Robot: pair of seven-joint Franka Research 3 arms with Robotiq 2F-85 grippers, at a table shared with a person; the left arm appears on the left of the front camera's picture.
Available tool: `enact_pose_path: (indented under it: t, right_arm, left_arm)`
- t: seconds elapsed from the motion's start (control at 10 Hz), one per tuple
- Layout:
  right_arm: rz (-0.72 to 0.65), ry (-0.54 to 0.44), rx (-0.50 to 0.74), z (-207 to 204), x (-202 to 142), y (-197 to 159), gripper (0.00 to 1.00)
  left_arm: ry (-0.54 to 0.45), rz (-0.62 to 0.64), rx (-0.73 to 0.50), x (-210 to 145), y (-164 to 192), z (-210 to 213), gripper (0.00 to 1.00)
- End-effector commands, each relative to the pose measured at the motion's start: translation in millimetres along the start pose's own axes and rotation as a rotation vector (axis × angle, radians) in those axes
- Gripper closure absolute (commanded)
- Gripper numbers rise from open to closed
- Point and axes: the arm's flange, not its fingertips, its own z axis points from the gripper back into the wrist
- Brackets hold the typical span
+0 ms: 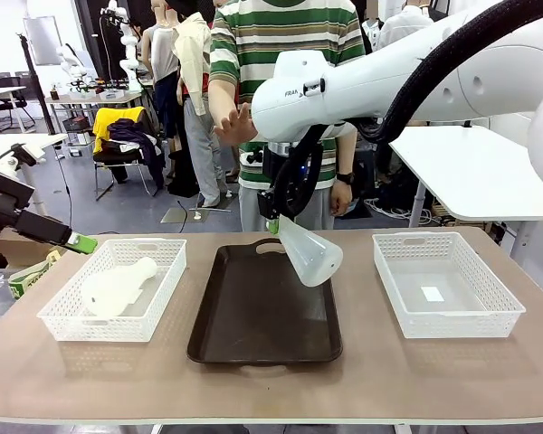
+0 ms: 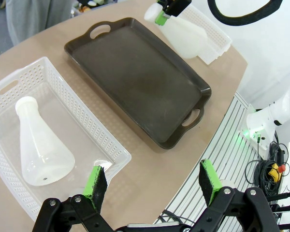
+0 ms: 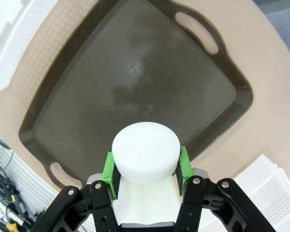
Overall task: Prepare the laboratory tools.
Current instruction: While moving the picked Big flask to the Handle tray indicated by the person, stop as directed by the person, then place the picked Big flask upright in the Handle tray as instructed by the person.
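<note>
Two flasks. First flask (image 1: 308, 255) pinched at the neck by right gripper (image 1: 273, 224), hanging tilted above the tray (image 1: 244, 336), base lowest. Second flask (image 1: 118, 285) lies flat in left basket (image 1: 61, 314); left gripper (image 2: 152, 181) spread wide, near it.
</note>
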Motion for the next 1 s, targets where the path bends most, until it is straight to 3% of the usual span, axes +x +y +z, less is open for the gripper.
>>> enact_pose_path:
  t: [0.0, 0.9]
  right_arm:
    - [0.016, -0.027, 0.035, 1.8, -10.0, -3.3, 1.0]
    - [0.0, 0.0, 0.0, 0.0, 0.0, 0.0, 1.0]
  left_arm:
    - [-0.019, -0.015, -0.018, -0.9, 2.4, -0.1, 0.0]
    - [-0.019, -0.015, -0.018, -0.9, 2.4, -0.1, 0.0]
